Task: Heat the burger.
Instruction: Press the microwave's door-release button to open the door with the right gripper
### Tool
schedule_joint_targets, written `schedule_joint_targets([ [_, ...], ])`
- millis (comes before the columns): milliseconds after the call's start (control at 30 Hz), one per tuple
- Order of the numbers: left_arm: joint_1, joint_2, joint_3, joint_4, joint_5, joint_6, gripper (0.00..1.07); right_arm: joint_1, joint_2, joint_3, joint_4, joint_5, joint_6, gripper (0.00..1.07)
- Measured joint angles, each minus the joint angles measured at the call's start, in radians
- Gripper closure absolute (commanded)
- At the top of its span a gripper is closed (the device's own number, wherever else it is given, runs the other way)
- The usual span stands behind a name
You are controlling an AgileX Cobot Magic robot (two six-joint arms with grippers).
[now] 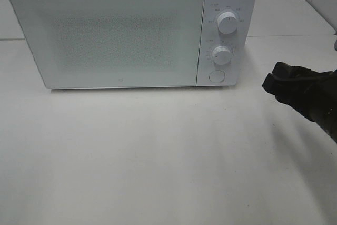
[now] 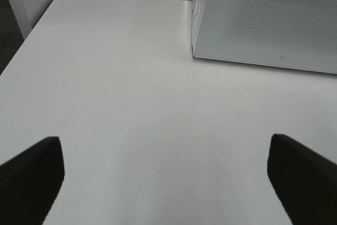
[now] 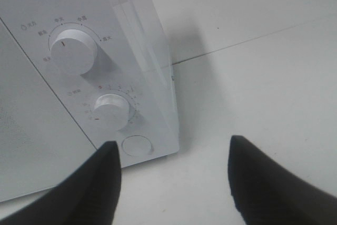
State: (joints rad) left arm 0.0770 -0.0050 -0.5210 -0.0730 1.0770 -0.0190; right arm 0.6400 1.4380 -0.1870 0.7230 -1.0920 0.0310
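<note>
Hovering at the right edge of the overhead shot, the right gripper [image 1: 272, 76] has its jaws apart with nothing between them, just right of the white microwave [image 1: 105, 35], whose door is shut. The left gripper [image 2: 163, 140] is spread wide over the white table [image 2: 131, 104], also gripping nothing. As for the burger, can't tell where it is relative to either; no view shows it.

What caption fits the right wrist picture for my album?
Open right gripper faces the microwave's upper knob, lower knob and round button.
</note>
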Motion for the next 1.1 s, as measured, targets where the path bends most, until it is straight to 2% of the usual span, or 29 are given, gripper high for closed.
schedule_joint_targets([
  [33,0.000,0.000,0.000,0.000,0.000,0.000,0.09,0.016,0.008,0.001,0.010,-0.010,0.051,0.63],
  [67,0.000,0.000,0.000,0.000,0.000,0.000,0.09,0.037,0.017,0.001,0.019,-0.014,0.165,0.71],
  [100,0.000,0.000,0.000,0.000,0.000,0.000,0.09,0.037,0.017,0.001,0.019,-0.014,0.165,0.71],
  [133,0.000,0.000,0.000,0.000,0.000,0.000,0.09,0.044,0.020,0.001,0.017,-0.014,0.277,0.81],
  [200,0.000,0.000,0.000,0.000,0.000,0.000,0.09,0.046,0.020,0.001,0.016,-0.014,0.338,0.84],
  [233,0.000,0.000,0.000,0.000,0.000,0.000,0.09,0.048,0.020,0.001,0.016,-0.015,0.446,0.92],
  [300,0.000,0.000,0.000,0.000,0.000,0.000,0.09,0.048,0.020,0.001,0.015,-0.016,0.491,0.95],
  [333,0.000,0.000,0.000,0.000,0.000,0.000,0.09,0.048,0.020,0.001,0.015,-0.016,0.599,1.00],
  [433,0.000,0.000,0.000,0.000,0.000,0.000,0.09,0.048,0.020,0.001,0.015,-0.013,0.738,1.07],
  [567,0.000,0.000,0.000,0.000,0.000,0.000,0.09,0.048,0.020,0.001,0.015,-0.013,0.859,1.07],
  [633,0.000,0.000,0.000,0.000,0.000,0.000,0.09,0.048,0.020,0.001,0.015,-0.008,0.999,1.07],
  [1033,0.000,0.000,0.000,0.000,0.000,0.000,0.09,0.048,0.027,-0.004,0.038,0.022,1.100,1.07],
  [1100,0.000,0.000,0.000,0.000,0.000,0.000,0.09,0.048,0.074,-0.038,0.049,0.030,1.108,1.07],
])
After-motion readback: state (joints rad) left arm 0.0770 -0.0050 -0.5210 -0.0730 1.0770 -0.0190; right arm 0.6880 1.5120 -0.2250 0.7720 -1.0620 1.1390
